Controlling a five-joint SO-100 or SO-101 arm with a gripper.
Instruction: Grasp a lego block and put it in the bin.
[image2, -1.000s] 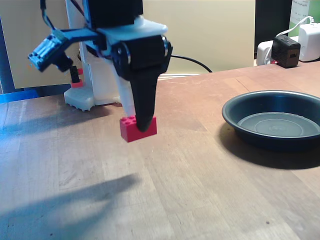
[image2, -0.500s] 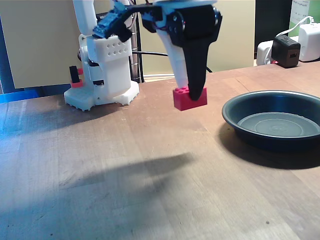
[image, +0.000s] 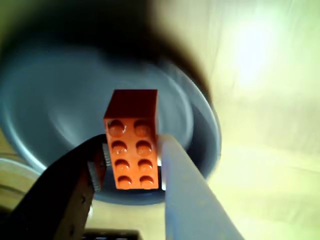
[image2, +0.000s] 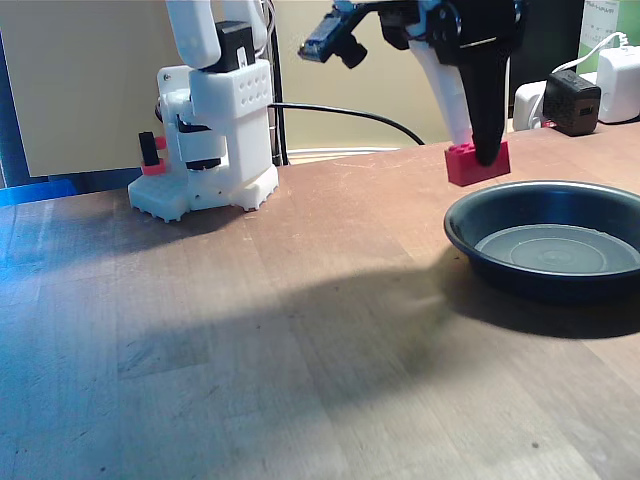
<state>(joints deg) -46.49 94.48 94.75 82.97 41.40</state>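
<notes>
The jaws (image2: 478, 150) are clamped on the lego block (image2: 478, 163), one dark finger and one pale finger pressing its two long sides, and they hold it in the air above the far-left rim of the bin (image2: 470, 238), clear of the tabletop (image2: 250, 330). In the wrist view the lego block (image: 131, 145) sits studs-up between the fingers with the bin (image: 200, 135) spread out below it. The block looks light, rigid and smooth-sided, so a squeeze across flat opposite faces, as here, should keep it from twisting or slipping. The bin's flat bottom appears bare, with nothing lying in it.
</notes>
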